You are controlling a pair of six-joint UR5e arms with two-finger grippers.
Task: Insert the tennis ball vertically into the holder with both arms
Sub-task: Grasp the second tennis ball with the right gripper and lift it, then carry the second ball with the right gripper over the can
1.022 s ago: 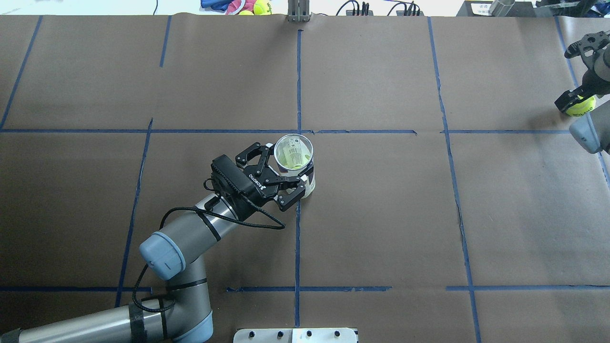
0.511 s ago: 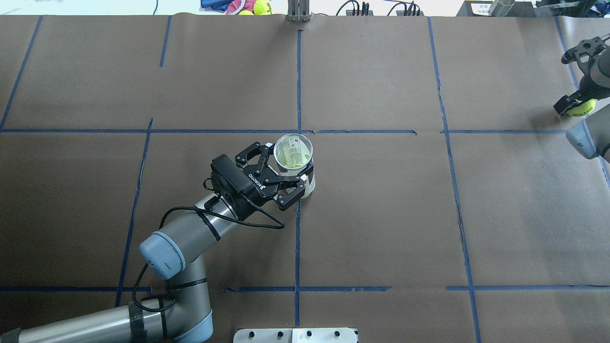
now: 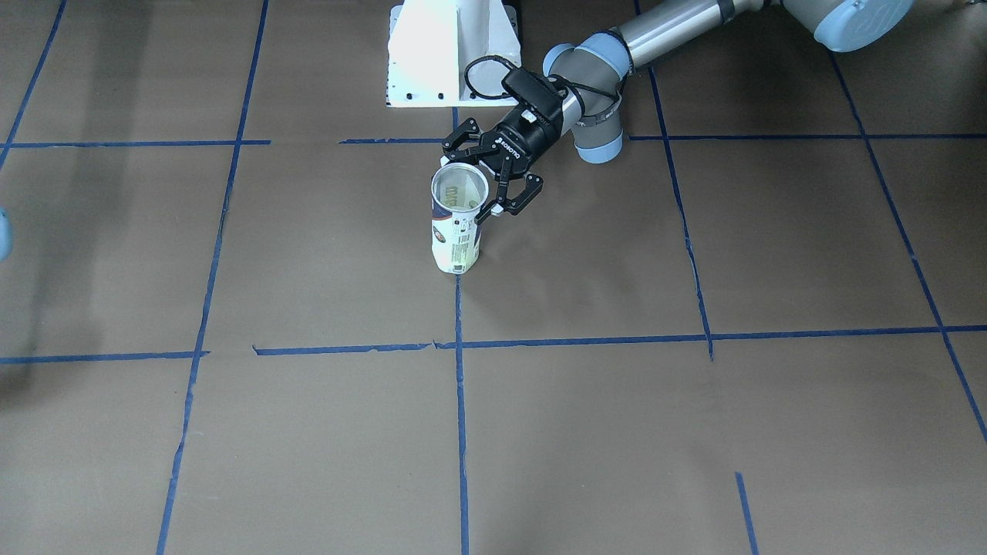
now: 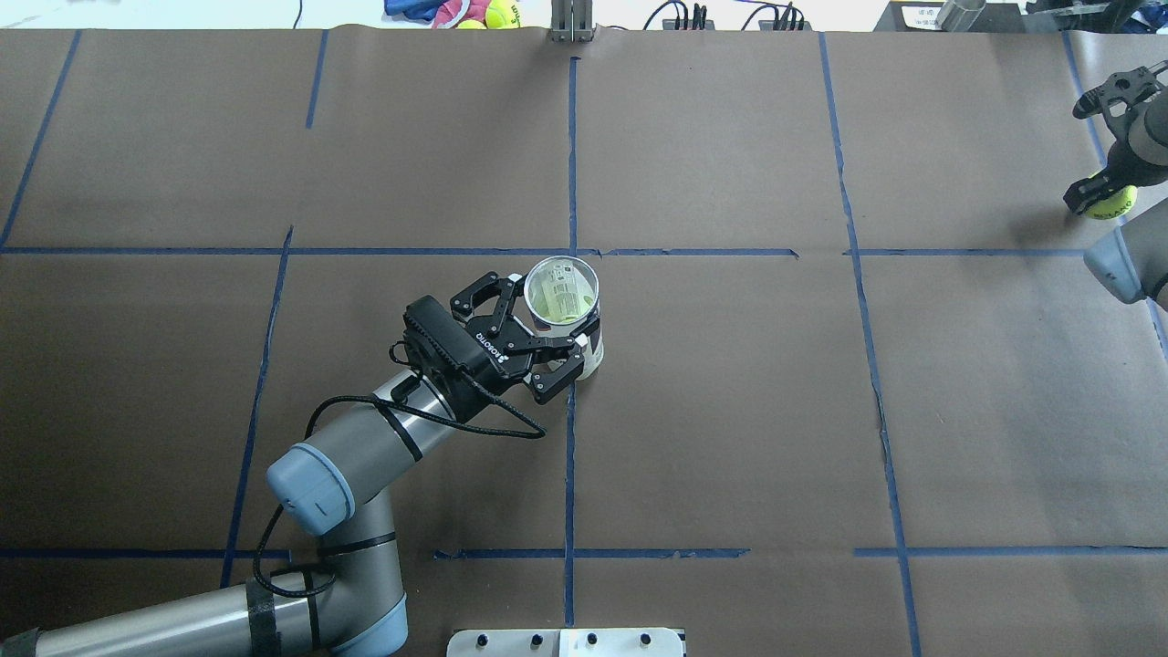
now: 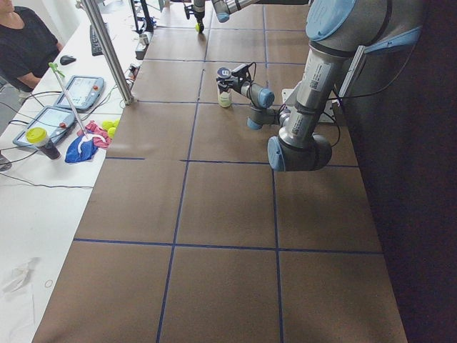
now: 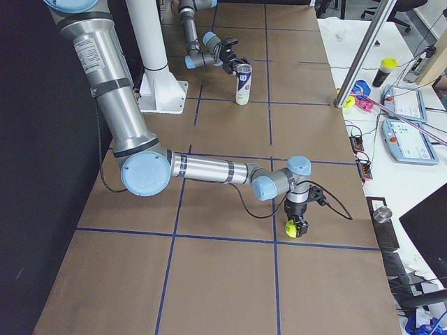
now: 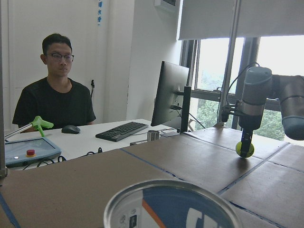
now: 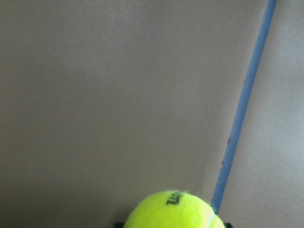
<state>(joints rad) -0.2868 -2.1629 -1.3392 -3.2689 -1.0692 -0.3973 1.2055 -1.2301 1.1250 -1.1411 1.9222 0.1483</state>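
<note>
Tennis ball (image 4: 1112,205) is bright yellow-green fuzz with black lettering, sitting low at the table's (image 4: 730,411) far right beside a blue tape line (image 8: 242,104). The right gripper (image 4: 1102,195) is closing on it. The left gripper (image 4: 551,316) is clamped around the upright holder (image 3: 455,239).

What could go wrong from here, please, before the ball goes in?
The tennis ball rests on the table between the right gripper's fingers, far from the holder, and might slip in transit. It looks nearly as wide as the holder's mouth, so slight misalignment could jam it against the rim.
</note>
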